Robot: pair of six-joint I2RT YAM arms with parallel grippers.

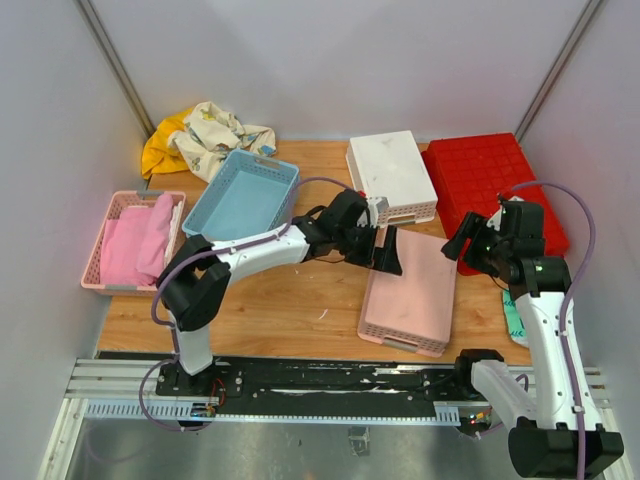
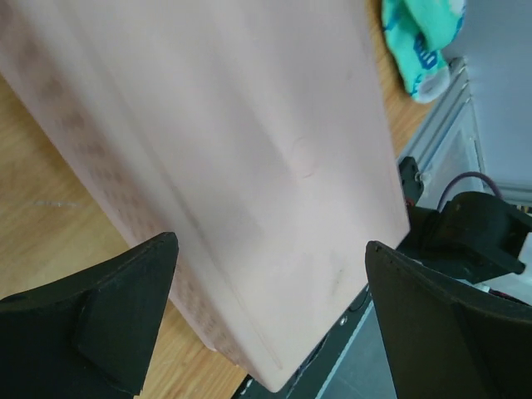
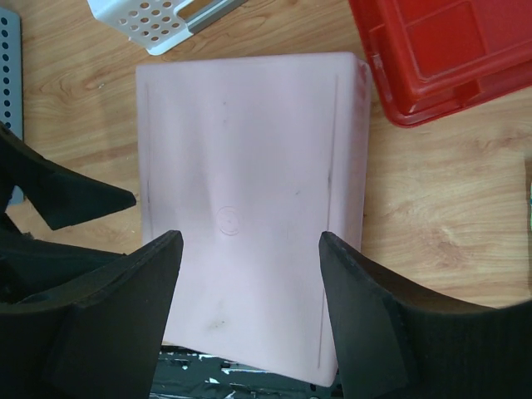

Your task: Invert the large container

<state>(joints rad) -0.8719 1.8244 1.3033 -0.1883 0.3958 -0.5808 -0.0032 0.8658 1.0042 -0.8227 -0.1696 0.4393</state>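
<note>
Item 1: left end effector, fingers spread wide and empty, over the left edge of an upturned pink basket at mid-desk.
Item 2: right end effector, fingers apart, gripping nothing, by that basket's far right corner.
Item 3: large container, red, gridded face up, flat on the desk. It lies at 1 o'clock from the right end effector, just beside it and not touching.
</note>
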